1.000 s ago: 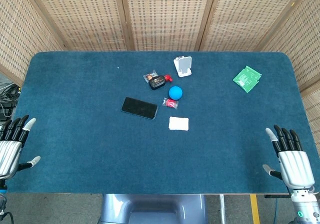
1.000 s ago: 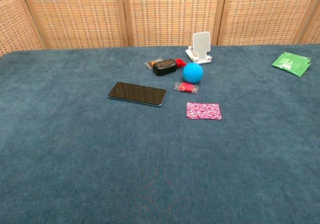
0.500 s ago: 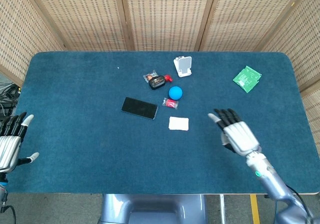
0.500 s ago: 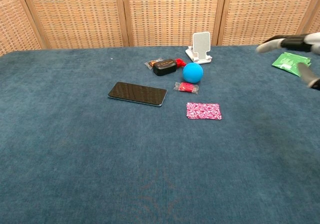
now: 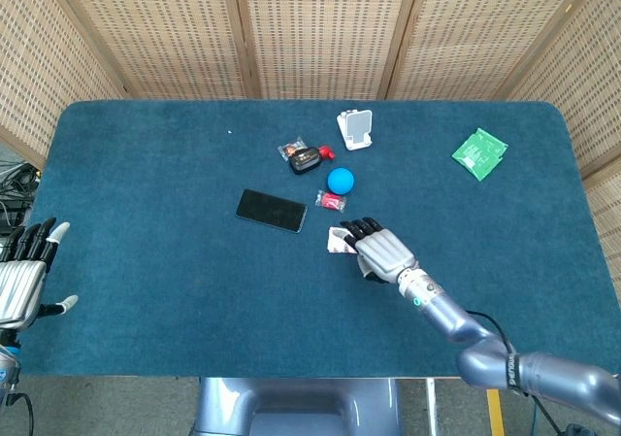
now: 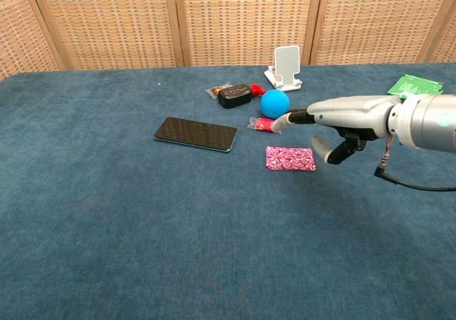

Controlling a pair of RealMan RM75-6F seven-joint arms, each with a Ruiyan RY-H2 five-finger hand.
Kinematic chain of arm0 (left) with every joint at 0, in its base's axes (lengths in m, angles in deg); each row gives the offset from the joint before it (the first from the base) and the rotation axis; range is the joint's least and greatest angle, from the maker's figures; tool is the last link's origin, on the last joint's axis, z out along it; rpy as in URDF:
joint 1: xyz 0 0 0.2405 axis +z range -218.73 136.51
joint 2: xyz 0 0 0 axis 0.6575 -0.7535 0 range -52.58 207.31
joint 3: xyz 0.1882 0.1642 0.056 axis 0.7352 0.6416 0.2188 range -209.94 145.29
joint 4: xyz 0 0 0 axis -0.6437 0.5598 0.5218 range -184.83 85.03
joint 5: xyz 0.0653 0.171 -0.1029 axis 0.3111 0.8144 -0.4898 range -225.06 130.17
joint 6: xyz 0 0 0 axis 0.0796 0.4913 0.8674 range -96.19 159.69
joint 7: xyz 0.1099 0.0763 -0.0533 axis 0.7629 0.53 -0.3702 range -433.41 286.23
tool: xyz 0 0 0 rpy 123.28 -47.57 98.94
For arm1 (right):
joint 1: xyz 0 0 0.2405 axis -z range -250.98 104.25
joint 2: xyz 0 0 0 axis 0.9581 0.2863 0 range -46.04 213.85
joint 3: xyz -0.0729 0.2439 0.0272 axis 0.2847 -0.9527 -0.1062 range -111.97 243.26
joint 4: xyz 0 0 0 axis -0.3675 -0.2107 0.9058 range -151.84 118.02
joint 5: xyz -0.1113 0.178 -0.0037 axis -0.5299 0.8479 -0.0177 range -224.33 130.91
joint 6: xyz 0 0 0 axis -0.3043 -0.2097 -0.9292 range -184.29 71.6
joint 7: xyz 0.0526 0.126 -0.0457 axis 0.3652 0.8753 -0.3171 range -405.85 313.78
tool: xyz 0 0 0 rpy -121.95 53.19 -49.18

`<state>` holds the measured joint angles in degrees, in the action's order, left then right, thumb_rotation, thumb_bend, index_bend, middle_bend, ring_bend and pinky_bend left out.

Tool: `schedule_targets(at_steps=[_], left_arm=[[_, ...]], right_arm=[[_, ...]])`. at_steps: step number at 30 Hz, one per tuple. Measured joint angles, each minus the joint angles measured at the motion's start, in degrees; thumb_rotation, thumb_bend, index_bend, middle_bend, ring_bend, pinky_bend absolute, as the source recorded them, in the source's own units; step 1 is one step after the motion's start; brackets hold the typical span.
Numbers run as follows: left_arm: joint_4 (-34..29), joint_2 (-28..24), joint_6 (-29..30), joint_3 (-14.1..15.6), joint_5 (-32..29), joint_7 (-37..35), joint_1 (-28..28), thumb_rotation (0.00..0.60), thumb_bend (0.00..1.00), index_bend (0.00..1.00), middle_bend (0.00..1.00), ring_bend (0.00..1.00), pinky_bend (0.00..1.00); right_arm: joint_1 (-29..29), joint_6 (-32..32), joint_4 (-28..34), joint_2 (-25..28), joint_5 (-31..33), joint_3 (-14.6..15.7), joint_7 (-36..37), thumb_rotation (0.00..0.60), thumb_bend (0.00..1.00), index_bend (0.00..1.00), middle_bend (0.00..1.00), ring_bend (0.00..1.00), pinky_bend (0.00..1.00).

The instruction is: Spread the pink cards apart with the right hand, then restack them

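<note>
The pink patterned cards (image 6: 290, 158) lie in one neat stack on the blue table, just in front of the blue ball. In the head view they look white (image 5: 337, 242) and are partly covered by my right hand (image 5: 381, 251). My right hand (image 6: 335, 118) hovers a little above the stack's right end, fingers stretched out toward the left and apart, holding nothing. I cannot tell whether a fingertip touches the cards. My left hand (image 5: 25, 279) hangs open beyond the table's near left corner, shown only in the head view.
Behind the cards sit a small red packet (image 6: 263, 124), a blue ball (image 6: 274, 103), a black case (image 6: 234, 95) and a white stand (image 6: 286, 67). A black phone (image 6: 195, 133) lies to the left. A green packet (image 6: 415, 88) is at far right.
My right hand has swept in from the table's near right corner to hover over the cards. The cards have not moved, and the left hand has barely shifted.
</note>
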<state>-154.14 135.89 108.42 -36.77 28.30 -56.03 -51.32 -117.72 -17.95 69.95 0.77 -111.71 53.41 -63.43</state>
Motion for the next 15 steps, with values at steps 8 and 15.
schedule_targets(at_steps=[8, 15], left_arm=[[0.1, -0.3, -0.1, -0.1, -0.7, -0.6, -0.2, 0.600, 0.00, 0.00, 0.00, 0.00, 0.00], [0.0, -0.4, 0.3, 0.1, -0.7, -0.9, -0.1, 0.600, 0.00, 0.00, 0.00, 0.00, 0.00]], right_arm=[[-3.6, -1.1, -6.4, -6.3, 9.3, 2.8, -5.9, 0.600, 1.00, 0.00, 0.05, 0.00, 0.10], [-4.8, -1.3, -6.3, -6.1, 12.7, 6.0, -7.7, 0.600, 1.00, 0.04, 0.09, 0.03, 0.13]])
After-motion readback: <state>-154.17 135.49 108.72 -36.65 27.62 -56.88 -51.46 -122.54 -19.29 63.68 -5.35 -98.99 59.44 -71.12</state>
